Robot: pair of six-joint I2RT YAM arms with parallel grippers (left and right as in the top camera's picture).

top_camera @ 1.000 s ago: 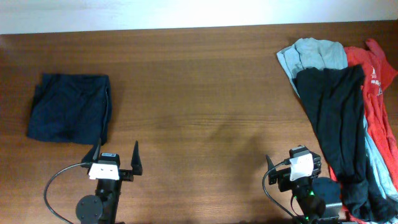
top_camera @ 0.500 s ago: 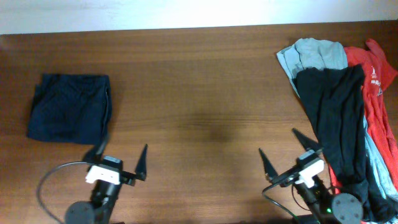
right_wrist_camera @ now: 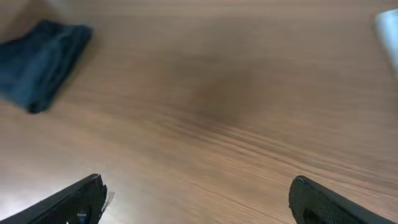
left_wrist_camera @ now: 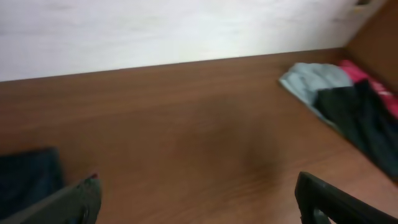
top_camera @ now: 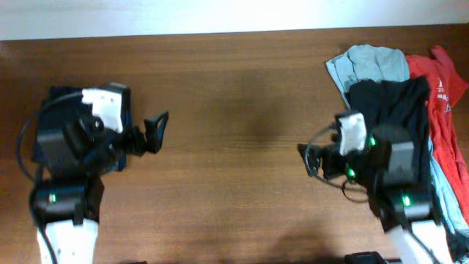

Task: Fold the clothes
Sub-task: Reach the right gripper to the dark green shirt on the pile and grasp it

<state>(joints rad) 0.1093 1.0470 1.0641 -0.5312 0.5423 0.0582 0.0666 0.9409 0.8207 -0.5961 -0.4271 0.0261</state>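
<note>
The clothes lie in two places. A heap at the right end holds a black garment (top_camera: 399,103), a pale blue-grey one (top_camera: 374,62) and a red one (top_camera: 443,103); the left wrist view shows the black (left_wrist_camera: 364,115) and pale blue (left_wrist_camera: 314,78) ones too. A folded navy garment (left_wrist_camera: 28,177) (right_wrist_camera: 43,62) lies at the left, mostly hidden overhead by my left arm. My left gripper (top_camera: 156,132) (left_wrist_camera: 198,186) hangs open above bare wood, right of the navy piece. My right gripper (top_camera: 314,150) (right_wrist_camera: 198,186) is open and empty, left of the heap.
The brown wooden table (top_camera: 234,88) runs between the two arms. A white wall (left_wrist_camera: 155,25) stands behind its far edge. Cables loop beside both arms.
Both arms have risen from their low pose at the table's front edge and now reach out over the table. Both grippers stay open. The clothes have not moved.
</note>
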